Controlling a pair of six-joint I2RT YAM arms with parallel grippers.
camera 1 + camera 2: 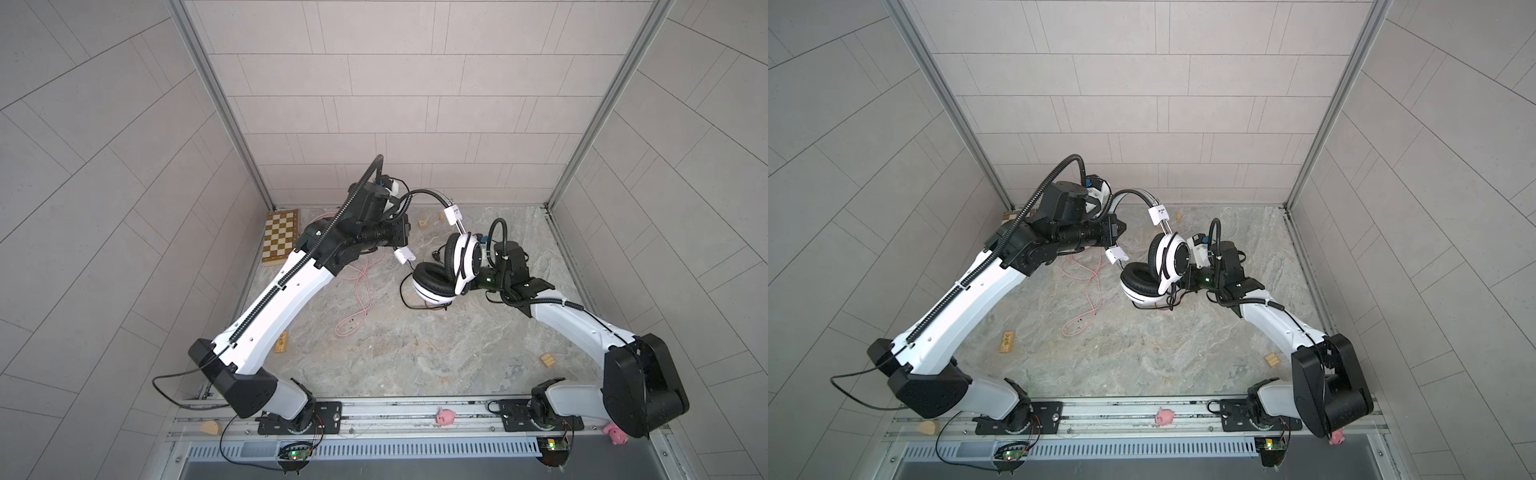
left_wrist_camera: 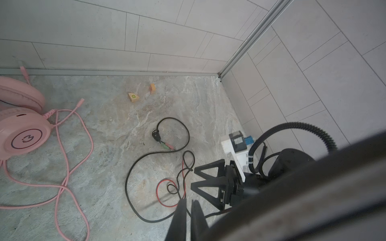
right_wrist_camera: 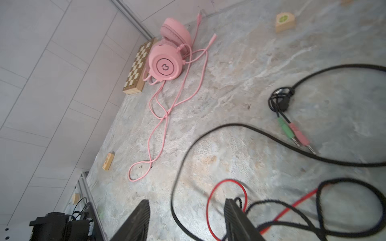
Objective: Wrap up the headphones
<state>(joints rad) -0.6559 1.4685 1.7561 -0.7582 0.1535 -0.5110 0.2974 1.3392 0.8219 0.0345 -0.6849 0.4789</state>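
Left hand [image 2: 189,203] is clamped on the white headphones [image 1: 432,286] at the headband, hanging them above the surface [image 1: 415,353], about 1 o'clock of centre. Right hand [image 3: 187,201] has its jaws apart and is empty, beside the black cable [image 3: 229,125]. Suggest pinching the cable close to the cup, keeping tension and winding tight turns. Skip the red wire [image 3: 227,181].

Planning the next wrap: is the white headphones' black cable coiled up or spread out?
Spread out. The black cable trails in loose loops over the table, its green and pink plugs lying free.
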